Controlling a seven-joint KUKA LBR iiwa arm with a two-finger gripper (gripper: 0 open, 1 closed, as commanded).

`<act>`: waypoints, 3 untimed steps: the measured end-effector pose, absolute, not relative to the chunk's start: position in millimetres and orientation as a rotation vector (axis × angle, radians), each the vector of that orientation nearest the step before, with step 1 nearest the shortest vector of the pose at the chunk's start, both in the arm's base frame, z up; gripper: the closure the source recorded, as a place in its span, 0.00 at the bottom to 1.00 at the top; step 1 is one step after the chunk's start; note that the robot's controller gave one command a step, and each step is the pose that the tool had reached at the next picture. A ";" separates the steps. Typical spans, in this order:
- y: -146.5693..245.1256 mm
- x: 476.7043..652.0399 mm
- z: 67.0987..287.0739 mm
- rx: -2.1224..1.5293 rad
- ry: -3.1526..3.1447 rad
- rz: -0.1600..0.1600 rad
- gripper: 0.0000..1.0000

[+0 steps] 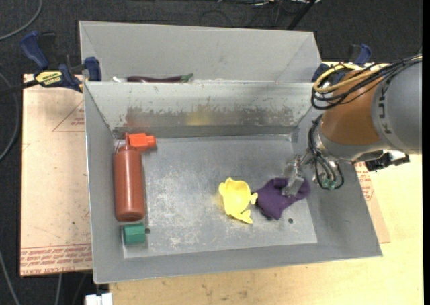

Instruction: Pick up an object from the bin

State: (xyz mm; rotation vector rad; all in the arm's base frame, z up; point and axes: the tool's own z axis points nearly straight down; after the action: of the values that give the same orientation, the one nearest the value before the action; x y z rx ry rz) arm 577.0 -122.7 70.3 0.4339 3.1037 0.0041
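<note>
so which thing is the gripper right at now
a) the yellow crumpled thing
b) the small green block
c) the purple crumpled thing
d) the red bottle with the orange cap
c: the gripper is at the upper right edge of the purple crumpled thing, with the yellow crumpled thing just beyond it, while the red bottle and the green block lie far off to the left.
</note>
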 end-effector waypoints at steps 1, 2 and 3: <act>-122.4 575.8 73.7 0.434 3.107 0.004 1.00; -122.0 574.5 91.7 0.434 3.111 0.006 1.00; -122.5 576.6 107.6 0.433 3.104 0.005 1.00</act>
State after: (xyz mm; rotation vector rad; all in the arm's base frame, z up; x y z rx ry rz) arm 576.6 -122.5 107.6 0.4333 3.1039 0.0049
